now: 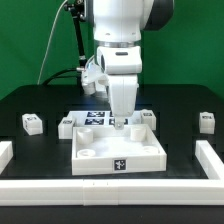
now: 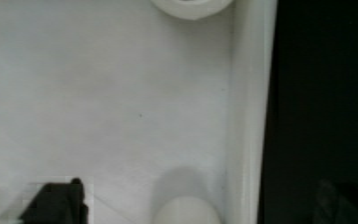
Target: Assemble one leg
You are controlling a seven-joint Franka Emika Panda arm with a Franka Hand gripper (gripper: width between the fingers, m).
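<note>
The gripper point(image 1: 121, 122) hangs straight down from the Panda arm, its tip low over the far edge of the large white recessed panel point(image 1: 95, 160), which lies flat at the middle of the black table point(image 1: 40, 100). In the wrist view the two dark fingertips point(image 2: 55, 203) sit far apart near opposite sides of the frame, so the claw point(image 2: 202, 203) stands wide and grips nothing. Below it is only the panel's pale floor point(image 2: 105, 110), its raised rim and a strip of the table point(image 2: 327, 100) beyond. Rounded white bumps show on that floor, too blurred to name. All four small white posts stand on the table, apart from the claw. The inner right leg point(image 1: 152, 117) is just beside the panel's far corner on the exterior view's right and is the closest to the fingers. The outer right leg point(image 1: 206, 121) is well off toward that side. The inner left leg point(image 1: 67, 127) stands near the panel's other far corner. The outer left leg point(image 1: 32, 123) is farther out on the exterior view's left. The marker board point(image 1: 92, 118) lies flat just behind the panel, partly hidden by the gripper. A low white rail point(image 1: 210, 155) borders the table.
</note>
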